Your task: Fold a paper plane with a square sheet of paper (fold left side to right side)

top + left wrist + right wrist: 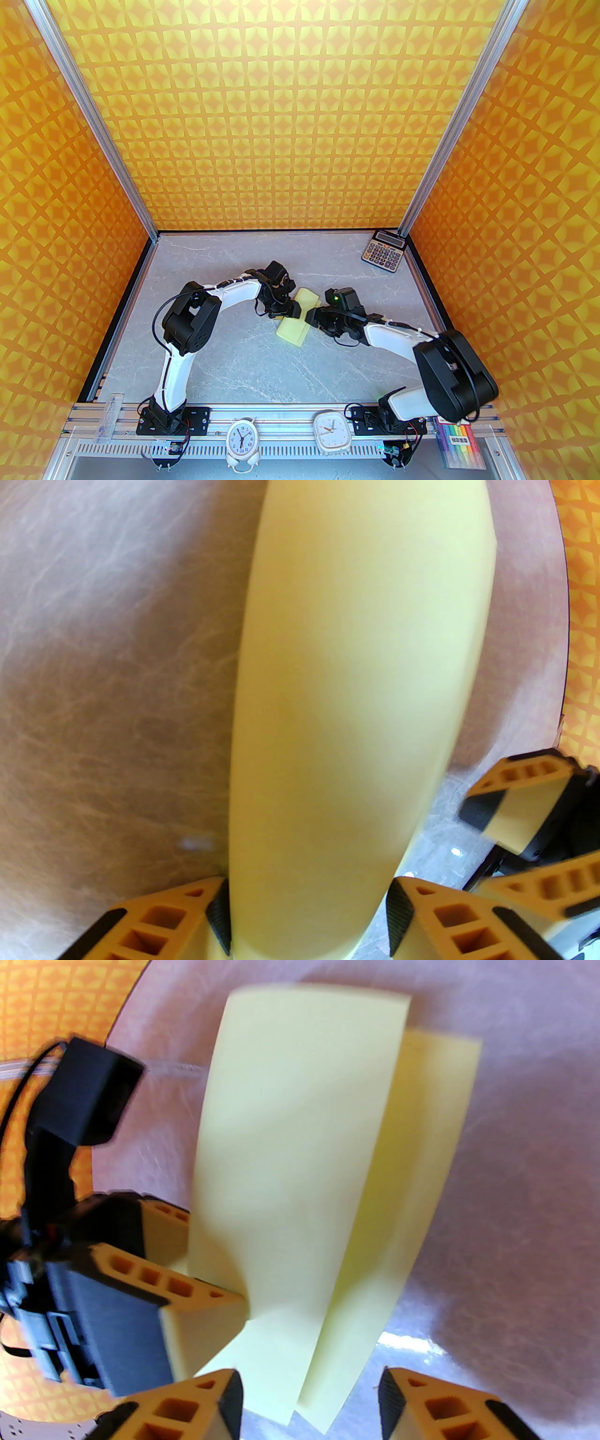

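We record an enclosure of orange patterned walls (300,117) around a grey marbled surface (234,370). Two white-and-black arms reach in from the near rail, the left arm (187,323) and the right arm (422,356). Their ends meet near the middle of the surface.

Between them lies the square sheet of paper (291,332), pale yellow and doubled over on itself. From above it reads as a narrow strip set at a slant. The right wrist view shows the fold is not pressed flat. The upper layer bows up clear of the lower one, which rests on the surface (the far edges of the two layers do not line up).

The left gripper (309,902) sits at the strip's left side. Its jaws stand apart, and the bowed paper fills the gap from one pad to the other. Whether they press on it we cannot tell. The right gripper (309,1386) sits at the strip's right side, near the left one. Its jaws are released: the paper's end lies between them, with bare surface showing beside the right-hand finger (422,1405).

A grey calculator (383,251) lies in the far right corner, well apart from the paper. A pack of coloured markers (461,445) lies at the near right. A square clock (330,431) and a round alarm clock (242,440) stand at the near rail.
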Available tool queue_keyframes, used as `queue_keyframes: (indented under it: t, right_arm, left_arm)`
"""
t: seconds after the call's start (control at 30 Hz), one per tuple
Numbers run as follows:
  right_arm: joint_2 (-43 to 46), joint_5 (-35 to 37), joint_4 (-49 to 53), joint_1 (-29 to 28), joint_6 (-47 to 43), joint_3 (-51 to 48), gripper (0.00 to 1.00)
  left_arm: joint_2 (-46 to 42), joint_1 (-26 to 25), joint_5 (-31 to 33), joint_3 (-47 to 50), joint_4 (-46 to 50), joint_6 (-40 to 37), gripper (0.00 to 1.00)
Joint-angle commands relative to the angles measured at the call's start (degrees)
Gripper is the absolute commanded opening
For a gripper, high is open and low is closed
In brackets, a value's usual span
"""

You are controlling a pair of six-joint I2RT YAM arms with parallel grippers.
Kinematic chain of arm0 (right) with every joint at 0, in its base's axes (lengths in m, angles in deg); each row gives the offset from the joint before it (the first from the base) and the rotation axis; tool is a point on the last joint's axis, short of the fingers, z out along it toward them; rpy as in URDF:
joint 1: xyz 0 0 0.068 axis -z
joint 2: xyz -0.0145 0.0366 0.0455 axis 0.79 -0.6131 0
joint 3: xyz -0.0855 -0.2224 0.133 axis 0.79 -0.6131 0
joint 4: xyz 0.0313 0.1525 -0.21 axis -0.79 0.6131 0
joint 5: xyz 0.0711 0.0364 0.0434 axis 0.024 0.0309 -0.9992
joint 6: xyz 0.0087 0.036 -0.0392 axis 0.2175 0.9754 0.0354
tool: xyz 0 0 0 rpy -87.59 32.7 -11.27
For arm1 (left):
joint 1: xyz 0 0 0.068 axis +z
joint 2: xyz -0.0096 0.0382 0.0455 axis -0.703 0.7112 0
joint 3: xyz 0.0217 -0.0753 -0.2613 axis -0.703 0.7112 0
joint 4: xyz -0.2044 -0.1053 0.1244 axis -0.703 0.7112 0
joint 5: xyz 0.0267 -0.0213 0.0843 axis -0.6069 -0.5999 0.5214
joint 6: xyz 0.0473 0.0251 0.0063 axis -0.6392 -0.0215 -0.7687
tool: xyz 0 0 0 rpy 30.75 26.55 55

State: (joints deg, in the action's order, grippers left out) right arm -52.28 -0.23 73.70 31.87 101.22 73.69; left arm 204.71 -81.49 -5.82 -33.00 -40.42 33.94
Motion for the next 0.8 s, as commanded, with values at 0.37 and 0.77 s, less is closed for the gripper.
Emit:
queue_keyframes:
  t: [0.37, 0.77]
  right_arm:
    - [1.46, 3.39, 2.71, 4.46, 0.57, 0.30, 0.53]
    - [4.75, 4.18, 4.28, 6.30, 0.53, -0.67, 0.52]
  left_arm:
    - [2.27, -4.48, 7.08, -2.69, 2.80, 1.63, 0.60]
    - [4.22, -6.22, 8.61, -4.58, 4.91, 0.93, 0.62]
